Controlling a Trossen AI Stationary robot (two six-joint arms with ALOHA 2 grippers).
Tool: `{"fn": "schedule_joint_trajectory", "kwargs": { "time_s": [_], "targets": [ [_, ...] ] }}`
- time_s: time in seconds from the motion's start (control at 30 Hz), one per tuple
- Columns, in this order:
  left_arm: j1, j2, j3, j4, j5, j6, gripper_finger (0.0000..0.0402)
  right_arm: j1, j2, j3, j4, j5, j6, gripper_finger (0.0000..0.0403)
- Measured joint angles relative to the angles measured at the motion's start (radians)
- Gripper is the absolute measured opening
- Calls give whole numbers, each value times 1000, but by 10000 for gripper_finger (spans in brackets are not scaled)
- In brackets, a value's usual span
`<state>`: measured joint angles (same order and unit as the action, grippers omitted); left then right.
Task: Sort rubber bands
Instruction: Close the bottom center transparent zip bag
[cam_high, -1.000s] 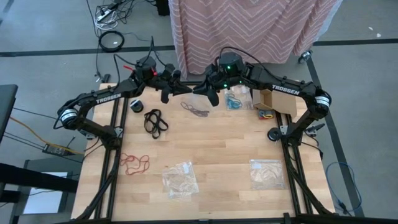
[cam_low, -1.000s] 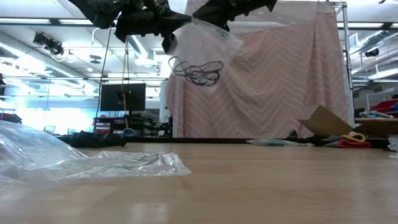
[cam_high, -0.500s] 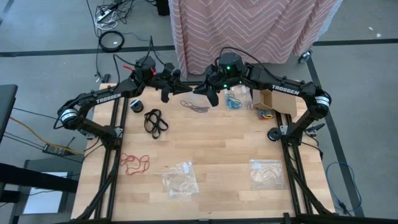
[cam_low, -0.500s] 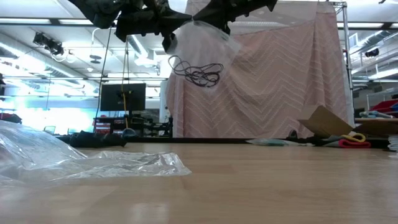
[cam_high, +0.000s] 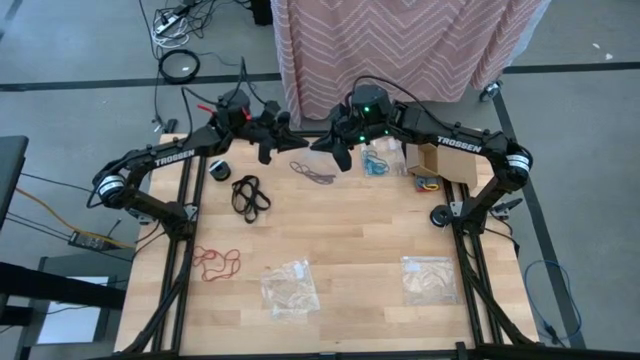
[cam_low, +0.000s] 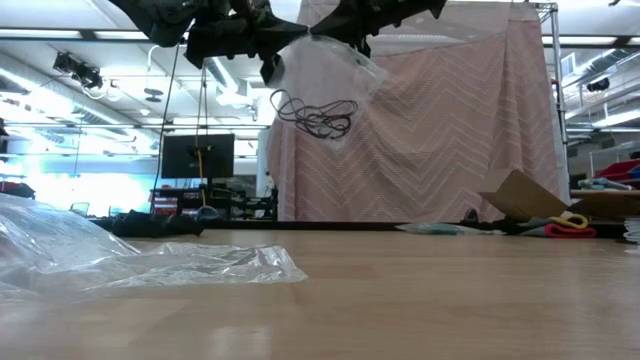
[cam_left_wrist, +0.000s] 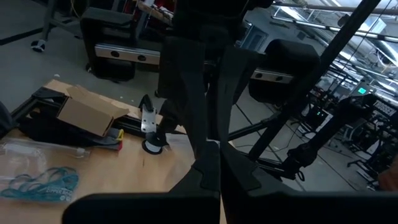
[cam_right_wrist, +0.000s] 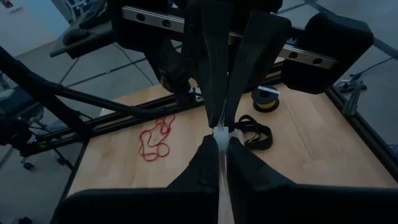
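Rubber bands are spread over the table (cam_high: 330, 240) in separate colour clusters, and the sort looks only partly done. A dark brown cluster (cam_low: 315, 113) is seen inside a clear bag (cam_low: 325, 85) that is held up in the air at the far middle of the table. The bag is pinched at its top edge between the left gripper (cam_high: 278, 140) and the right gripper (cam_high: 335, 147), both closed on the plastic; in each wrist view the fingers are pressed together, tip to tip with the other arm's.

Two more bags lie flat at the near edge: one (cam_high: 288, 287) near the middle and one (cam_high: 430, 278) to the right. Each appears to hold pale bands, though this cannot be made out for certain from above.

Still loose on the wood are the black bands (cam_high: 250, 195) towards the left and the red bands (cam_high: 216, 262) near the left edge; the teal bands (cam_high: 378, 162) at the far right, just beside a cardboard box (cam_high: 442, 160), are in a clear bag. A few coloured bands (cam_high: 429, 183) lie by the box.

By this reading, one colour is bagged but its bag not yet set down, and two colours are left to be dealt with.
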<state>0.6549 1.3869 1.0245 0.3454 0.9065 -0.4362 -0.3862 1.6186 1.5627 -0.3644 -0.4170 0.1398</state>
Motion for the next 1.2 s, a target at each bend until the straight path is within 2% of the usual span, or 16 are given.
{"fn": "schedule_joint_trajectory", "kwargs": {
  "time_s": [0.47, 0.67, 0.8, 1.03, 1.2],
  "targets": [
    [91, -51, 0, -12, 38, -8, 0, -20, 1, 2, -4, -1, 16, 3],
    [91, -59, 0, -42, 66, -4, 0, -20, 1, -2, 43, -23, -6, 2],
    [69, -59, 1, -65, 47, 27, 0, -19, 1, -2, 62, -59, -14, 34],
    [32, -58, 1, -78, 18, 43, 0, -20, 1, -2, 78, -25, -1, 121],
    [17, -57, 1, -66, 6, 43, 0, -20, 1, -2, 79, -24, 17, 136]
  ]
}}
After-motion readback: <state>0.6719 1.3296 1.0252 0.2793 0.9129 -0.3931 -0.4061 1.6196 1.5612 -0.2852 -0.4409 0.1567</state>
